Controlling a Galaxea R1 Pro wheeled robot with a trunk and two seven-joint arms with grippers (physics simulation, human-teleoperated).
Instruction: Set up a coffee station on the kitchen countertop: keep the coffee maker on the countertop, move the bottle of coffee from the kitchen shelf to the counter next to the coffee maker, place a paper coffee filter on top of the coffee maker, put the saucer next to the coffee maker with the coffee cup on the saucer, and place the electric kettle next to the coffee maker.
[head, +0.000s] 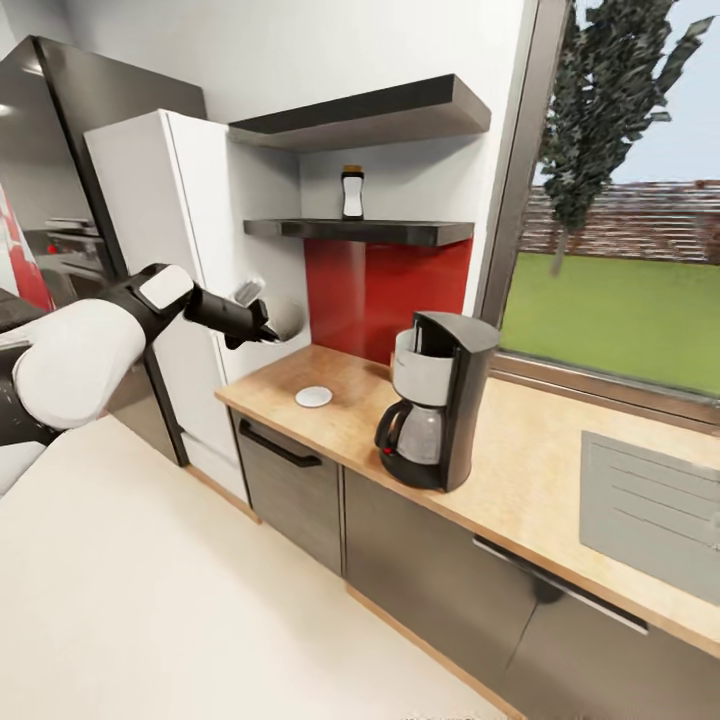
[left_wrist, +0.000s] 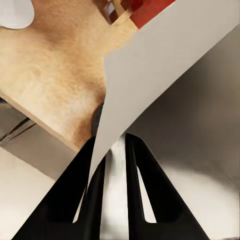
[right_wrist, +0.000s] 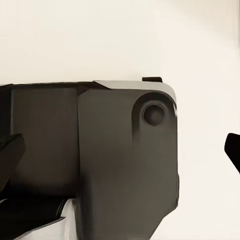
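on the counter run: left claw carrying a filter sheet toward the coffee maker

head view: left gripper (head: 262, 325) sits at 9 o'clock of frame, pointing toward the counter's back corner, with a pale paper coffee filter (head: 247, 291) sticking up out of it. coffee maker (head: 437, 400) stands mid-countertop (head: 540, 470), well apart at about 4 o'clock from the claw. saucer (head: 313, 396) lies on the counter between claw and maker. bottle of coffee (head: 352, 192) is upright on the lower kitchen shelf (head: 400, 232), at 12 o'clock of the maker. cup and kettle not spotted here.

left wrist view: black fingers (left_wrist: 85, 200) pinched nearly together on the filter's (left_wrist: 165, 70) lower edge; sheet fans wide beyond the tips. counter edge and saucer rim (left_wrist: 15, 12) beyond.

right wrist view: right gripper's fingertips (right_wrist: 10, 155) sit far apart at the frame edges, nothing between them, a dark robot body part (right_wrist: 115, 160) and pale floor past them.

risk, as a guess: thin edge grip, so the sheet could slip or flap on the swing. it could also clip the shelf or land crooked on the maker's top.
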